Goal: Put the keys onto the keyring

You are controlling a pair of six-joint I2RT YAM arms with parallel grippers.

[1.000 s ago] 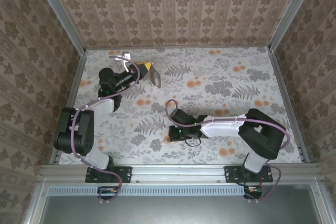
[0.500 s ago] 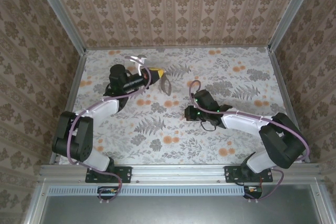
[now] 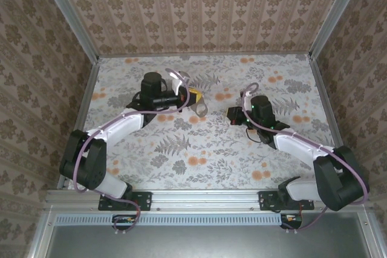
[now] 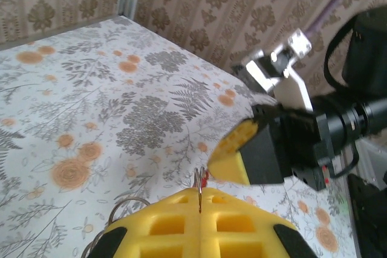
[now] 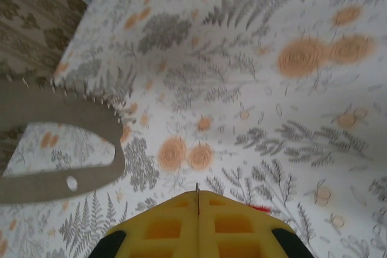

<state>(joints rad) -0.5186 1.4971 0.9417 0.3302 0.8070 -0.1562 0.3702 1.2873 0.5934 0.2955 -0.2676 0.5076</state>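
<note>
The keyring (image 5: 91, 113), a flat oval loop of dull grey-brown metal with a hollow middle and a toothed edge, hangs above the table (image 3: 272, 149), pinched in the fully closed left jaws. Near it, the right jaws are closed on the tiny key (image 5: 260, 208), a red sliver showing.

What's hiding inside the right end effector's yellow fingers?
A sliver of the red key pokes out beside the shut right end effector. The rest is covered by the yellow fingers.
</note>
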